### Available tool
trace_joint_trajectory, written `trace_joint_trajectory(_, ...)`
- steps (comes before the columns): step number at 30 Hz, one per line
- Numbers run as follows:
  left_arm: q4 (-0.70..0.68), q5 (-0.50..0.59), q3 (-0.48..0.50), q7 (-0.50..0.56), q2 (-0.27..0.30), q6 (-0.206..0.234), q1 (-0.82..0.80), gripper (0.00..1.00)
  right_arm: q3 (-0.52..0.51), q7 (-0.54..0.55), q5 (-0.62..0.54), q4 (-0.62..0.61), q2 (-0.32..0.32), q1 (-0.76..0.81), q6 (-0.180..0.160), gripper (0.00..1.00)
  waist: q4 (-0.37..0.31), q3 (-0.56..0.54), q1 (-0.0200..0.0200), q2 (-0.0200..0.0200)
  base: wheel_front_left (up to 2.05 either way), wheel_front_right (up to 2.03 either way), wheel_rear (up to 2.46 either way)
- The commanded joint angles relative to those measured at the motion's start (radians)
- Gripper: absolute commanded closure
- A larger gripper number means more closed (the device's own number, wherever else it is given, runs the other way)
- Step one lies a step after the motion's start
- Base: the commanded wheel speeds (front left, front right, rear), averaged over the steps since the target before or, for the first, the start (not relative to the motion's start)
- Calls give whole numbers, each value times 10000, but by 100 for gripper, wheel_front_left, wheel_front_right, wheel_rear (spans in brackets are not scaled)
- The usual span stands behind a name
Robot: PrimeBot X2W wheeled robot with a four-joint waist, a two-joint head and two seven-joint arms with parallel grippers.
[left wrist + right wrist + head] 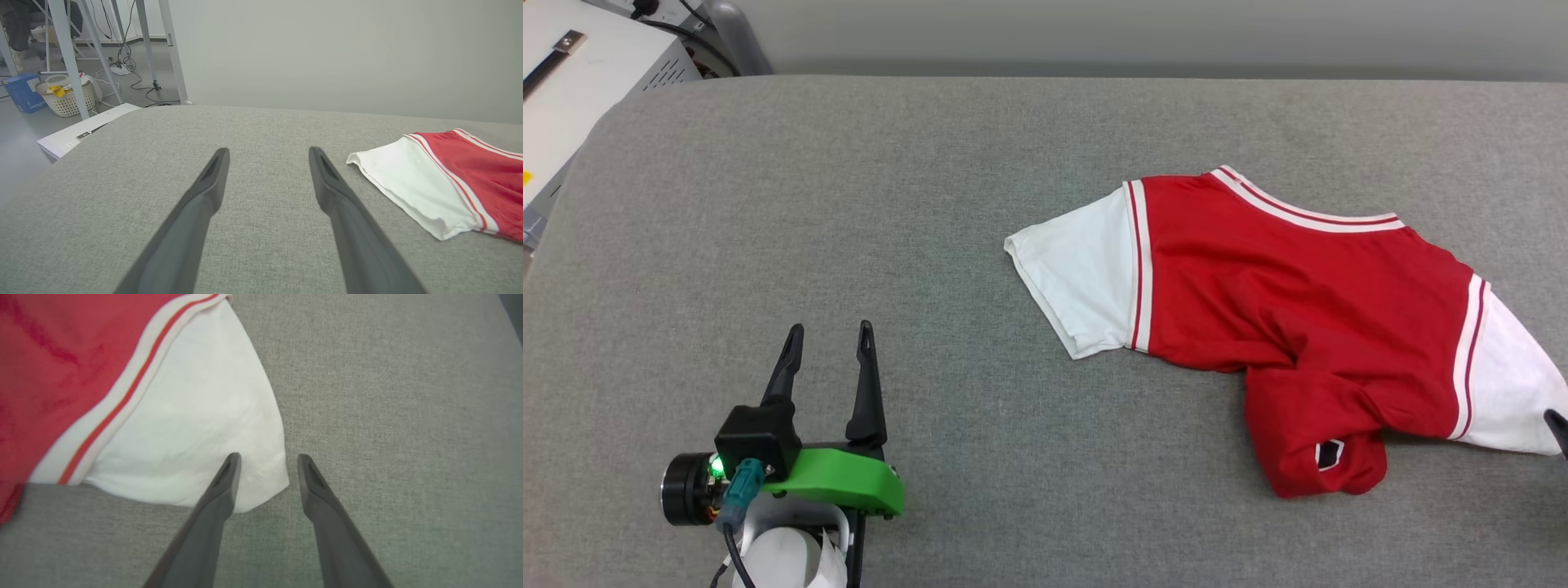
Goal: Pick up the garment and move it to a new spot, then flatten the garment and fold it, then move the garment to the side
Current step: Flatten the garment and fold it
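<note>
The garment [1298,302] lies on the grey tabletop [931,204] in the right half of the head view, a red shirt rumpled rather than flat: its striped collar trim [1307,212] runs along the upper edge, a white sleeve [1078,269] spreads toward the middle of the frame, a second white sleeve [1507,384] reaches the right edge, and the red body bunches into a fold at the lower right, where a small black-and-white hem tag [1330,454] shows. The left claw [831,327] sits at the lower left of that frame, well apart from the shirt, its two dark fingers spread with nothing between them; in the left wrist view the left claw [268,151] points low over bare tabletop, with the garment [449,179] at the right of the frame. In the right wrist view the right claw [269,456] is spread too and holds nothing: the finger at frame left overlaps the lower corner of the garment [163,416] sleeve, the finger at frame right is over bare tabletop, and the sleeve's edge runs up between them; whether either tip touches the cloth cannot be told. A dark fingertip [1558,426] of the right claw shows at the right edge of the head view, just beside the second white sleeve. A white equipment case [588,73] stands off the tabletop at the upper left of the head view
</note>
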Motion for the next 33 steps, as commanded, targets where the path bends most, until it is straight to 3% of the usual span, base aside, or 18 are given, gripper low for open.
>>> trace_joint_trajectory(1,41,138,89,-57,6,-100,-53,0,-264,-480,-444,20,81,-159,-7,0,-155,-195,0,58,0,0,0)
trace_joint_trajectory(8,86,356,388,-57,427,-408,-698,0,-2558,-1743,-2616,-533,1119,-430,-7,0,-386,-364,0,58,0,0,0)
trace_joint_trajectory(15,636,303,216,-57,1118,-839,-2492,0,-5219,-1830,-5414,-2837,3399,361,-7,0,-592,-233,0,58,0,0,0)
trace_joint_trajectory(19,1310,34,-225,57,1531,-999,-3916,0,-6032,-1757,-6667,-4367,4618,932,-7,0,-705,-43,0,58,0,0,0)
trace_joint_trajectory(25,2271,-1134,-1589,1535,2176,-1064,-6366,0,-6127,-1365,-7752,-5803,5548,1417,-7,0,-939,423,0,58,0,0,0)
trace_joint_trajectory(33,3241,-3946,-4483,5306,2925,-1068,-9036,0,-5762,-1308,-8079,-6144,5919,1425,-7,0,-1295,1154,0,58,0,0,0)
